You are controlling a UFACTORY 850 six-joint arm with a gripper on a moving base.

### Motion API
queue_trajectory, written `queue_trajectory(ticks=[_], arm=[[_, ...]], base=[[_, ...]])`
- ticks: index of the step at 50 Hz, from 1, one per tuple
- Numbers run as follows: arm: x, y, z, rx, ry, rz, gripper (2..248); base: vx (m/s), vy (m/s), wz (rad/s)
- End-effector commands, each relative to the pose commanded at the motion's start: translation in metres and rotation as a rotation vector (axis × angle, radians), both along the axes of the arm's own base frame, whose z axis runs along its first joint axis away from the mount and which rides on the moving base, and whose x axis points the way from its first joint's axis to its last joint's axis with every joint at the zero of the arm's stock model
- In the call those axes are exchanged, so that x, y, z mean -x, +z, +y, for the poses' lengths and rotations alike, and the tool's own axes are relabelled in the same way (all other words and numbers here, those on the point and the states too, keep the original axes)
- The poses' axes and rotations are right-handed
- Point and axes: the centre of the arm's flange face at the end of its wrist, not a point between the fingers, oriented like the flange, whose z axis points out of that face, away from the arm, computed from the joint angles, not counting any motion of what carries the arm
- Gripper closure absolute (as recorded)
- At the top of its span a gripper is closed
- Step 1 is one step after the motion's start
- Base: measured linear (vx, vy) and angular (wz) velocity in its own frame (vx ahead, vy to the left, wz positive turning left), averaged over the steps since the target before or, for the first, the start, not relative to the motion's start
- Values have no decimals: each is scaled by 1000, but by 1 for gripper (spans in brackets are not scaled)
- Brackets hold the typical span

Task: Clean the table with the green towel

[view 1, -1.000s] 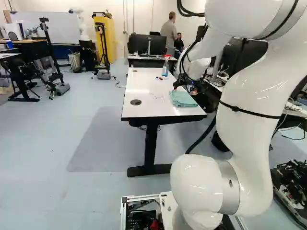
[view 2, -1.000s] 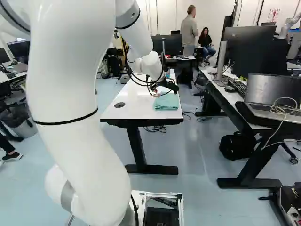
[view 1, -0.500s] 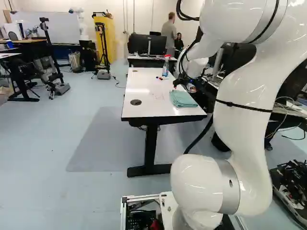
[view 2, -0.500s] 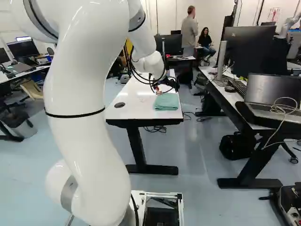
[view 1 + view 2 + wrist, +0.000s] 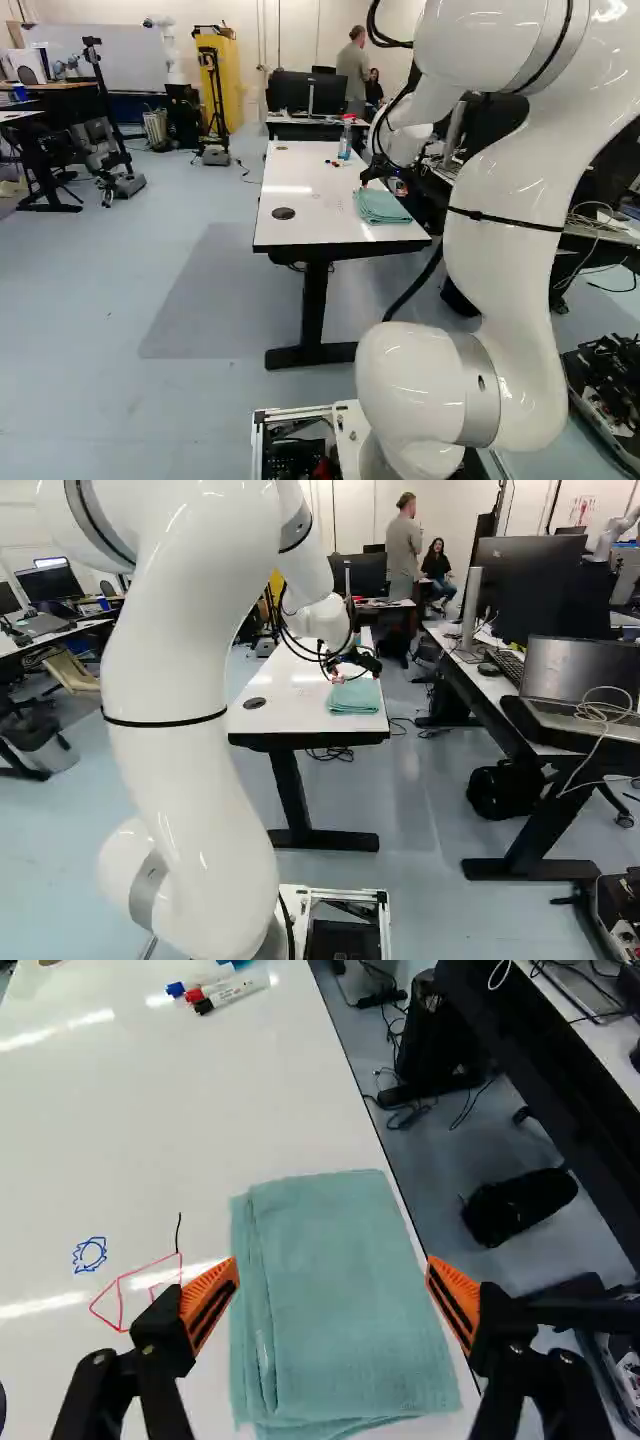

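Over the towel (image 5: pixel 340 1360) hung the gripper (image 5: pixel 332 1292), fingers spread and empty. Beneath the towel lay the table (image 5: pixel 300 185), its edge close alongside — a crooked descent risked shoving the towel off, while closing too high might have pinched nothing.

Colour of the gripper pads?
Orange, with black slots; clearest in the wrist view, on the gripper's two pads.

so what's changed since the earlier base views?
Upper part of the arm has leaned slightly farther ahead, away from the base cameras. Nothing picked up or dropped; fingers stand open now. Green towel and table stayed put.
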Motion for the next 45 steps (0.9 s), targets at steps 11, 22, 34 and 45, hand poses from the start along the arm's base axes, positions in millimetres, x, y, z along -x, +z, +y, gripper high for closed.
queue_trajectory(ticks=[11,22,34,45], arm=[[-4,-14,-1,-6,0,21,3],[-7,-28,-2,-12,0,42,3],[-10,-39,-3,-16,0,58,3],[-10,-39,-3,-16,0,58,38]], base=[[0,0,0],[0,0,0],[0,0,0],[0,0,0]])
